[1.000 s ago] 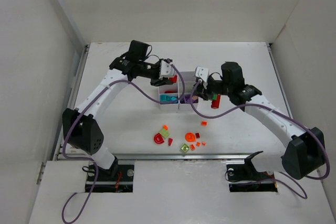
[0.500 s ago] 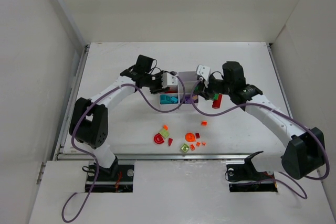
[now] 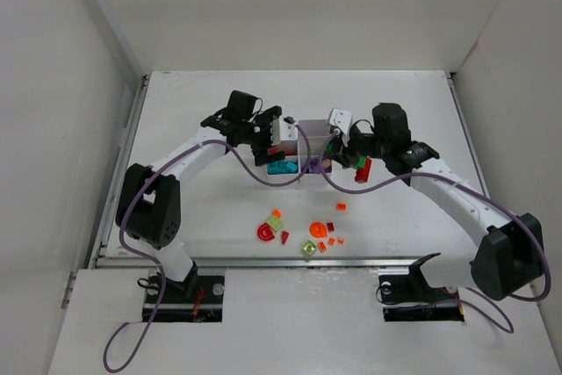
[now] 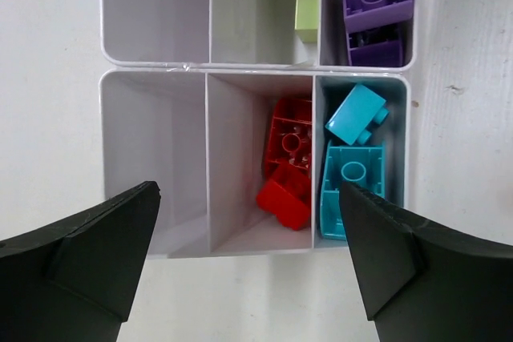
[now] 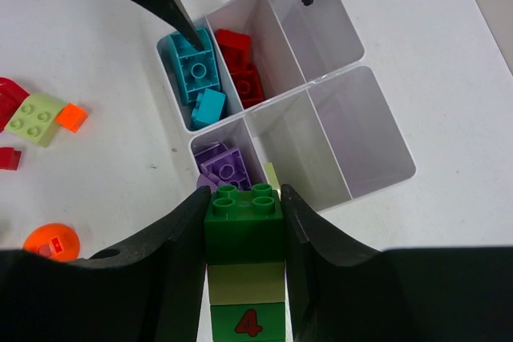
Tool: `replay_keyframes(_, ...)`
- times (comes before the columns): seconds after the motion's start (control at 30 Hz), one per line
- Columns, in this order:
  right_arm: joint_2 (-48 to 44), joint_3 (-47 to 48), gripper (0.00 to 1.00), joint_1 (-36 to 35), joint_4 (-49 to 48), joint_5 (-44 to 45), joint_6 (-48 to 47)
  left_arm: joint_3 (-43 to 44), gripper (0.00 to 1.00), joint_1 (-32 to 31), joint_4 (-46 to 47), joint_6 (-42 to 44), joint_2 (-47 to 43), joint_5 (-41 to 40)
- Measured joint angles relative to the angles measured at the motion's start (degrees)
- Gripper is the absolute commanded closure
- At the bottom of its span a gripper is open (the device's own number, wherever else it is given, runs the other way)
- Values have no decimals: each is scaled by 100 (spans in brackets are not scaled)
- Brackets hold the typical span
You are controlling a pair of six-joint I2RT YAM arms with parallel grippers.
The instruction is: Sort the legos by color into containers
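6 glossy rectangular compartments, studded legos

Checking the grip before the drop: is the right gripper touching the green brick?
Touching. Right wrist view: right gripper fingers press both sides of the green brick.

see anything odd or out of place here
One thing: the right gripper is shut on a stack of bricks, dark green over lime over green marked 4, beside the containers. Mixed colours in one stack suit no single compartment.
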State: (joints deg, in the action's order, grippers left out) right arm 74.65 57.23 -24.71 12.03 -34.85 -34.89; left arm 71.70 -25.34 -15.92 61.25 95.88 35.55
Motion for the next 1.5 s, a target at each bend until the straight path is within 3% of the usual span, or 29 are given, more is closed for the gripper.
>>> replay_keyframes(0.2, -50, 81, 100, 0, 2, -103, 109, 389, 7, 0, -402, 2, 0, 319)
replay_keyframes(0.3, -133, 275, 100, 0, 0, -181, 186, 632, 0, 0, -518, -17, -2, 560)
replay_keyframes(0.87, -299, 1040, 100, -125, -90, -463, 380, 1364, 0, -175, -964, -181, -203, 2166)
replay_keyframes(0.97, -435, 1045, 100, -125, -103, -533, 387, 1274, 0, -181, -584, -535, -474, 2402)
replay_keyframes(1.2, -872, 1058, 100, -125, -581, -785, 533, 286, 0, -197, 1685, -2103, -1596, 2758)
replay_keyframes(1.5, -1056, 1060, 100, -181, -1449, -1172, 1005, 297, 0, -319, 2601, -3169, -1563, 2966)
